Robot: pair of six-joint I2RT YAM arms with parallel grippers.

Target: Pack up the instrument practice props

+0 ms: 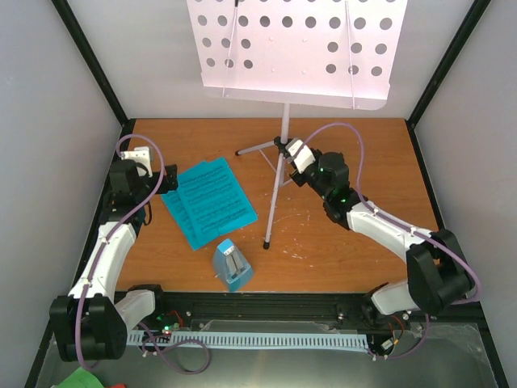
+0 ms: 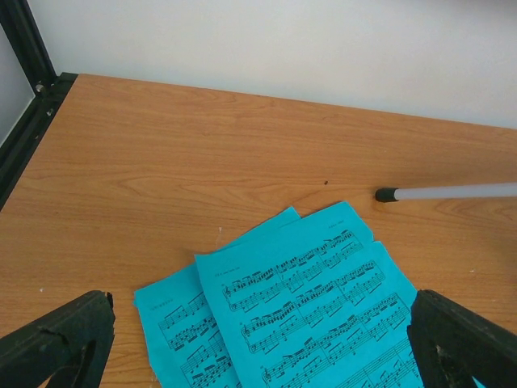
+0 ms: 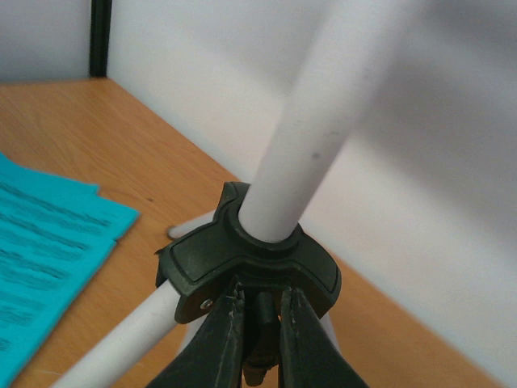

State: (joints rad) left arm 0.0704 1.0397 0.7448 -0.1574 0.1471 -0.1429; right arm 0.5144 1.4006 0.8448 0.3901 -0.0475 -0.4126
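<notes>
My right jaws are clenched on the underside of the music stand [image 1: 295, 85] hub [image 3: 250, 263], at 12 o'clock on the tabletop [image 1: 363, 234]. The pole [image 3: 315, 121] runs upright from the hub, and one leg [image 1: 273, 210] reaches toward 6 o'clock. My left jaws are released, spread wide by the left edge of the blue pages [image 2: 307, 307] at 9 o'clock. The metronome [image 1: 232, 265] stands at 6 o'clock, untouched. I judge the free left arm the nearer to it.

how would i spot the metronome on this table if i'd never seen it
Look along the near edge of the wooden table, a little left of its middle. The metronome stands there, close to the blue sheet music. It alone is a small upright pyramid, light blue with a white face.
</notes>
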